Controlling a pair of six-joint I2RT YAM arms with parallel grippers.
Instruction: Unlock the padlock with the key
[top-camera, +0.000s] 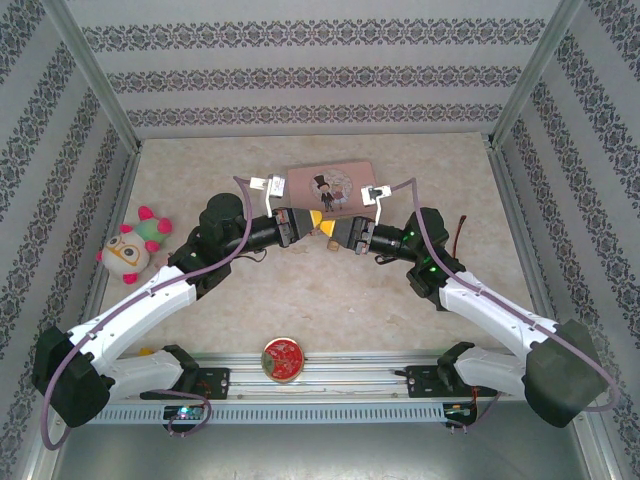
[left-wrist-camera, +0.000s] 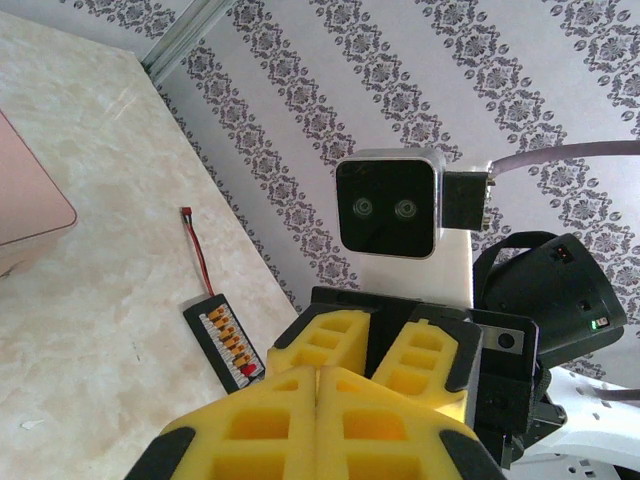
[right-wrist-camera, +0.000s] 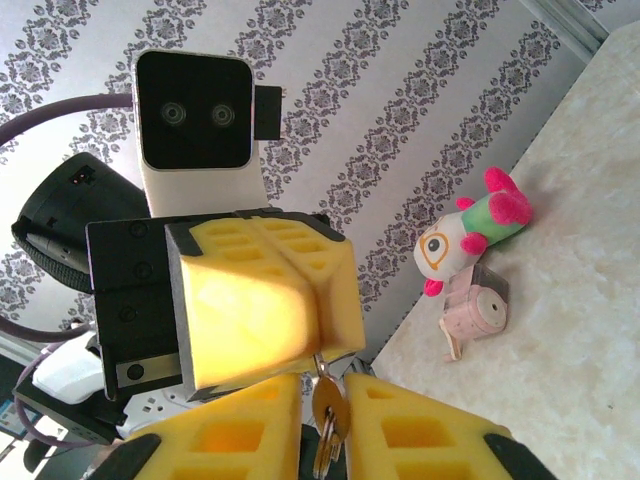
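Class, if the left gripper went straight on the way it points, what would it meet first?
Probably the right gripper: the left gripper faces it tip to tip, a key between them; whether they already touch is unclear.

White-and-black arms (top-camera: 130, 310) — purple cables (left-wrist-camera: 560, 155), yellow foam jaws, white wrist cameras (right-wrist-camera: 195, 110)

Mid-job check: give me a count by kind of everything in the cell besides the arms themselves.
Tins: 2 (pink box, round red tin)
Plush toy: 1
Key bunch: 1
Connector board: 1
Small pink roll holder: 1
Total: 6
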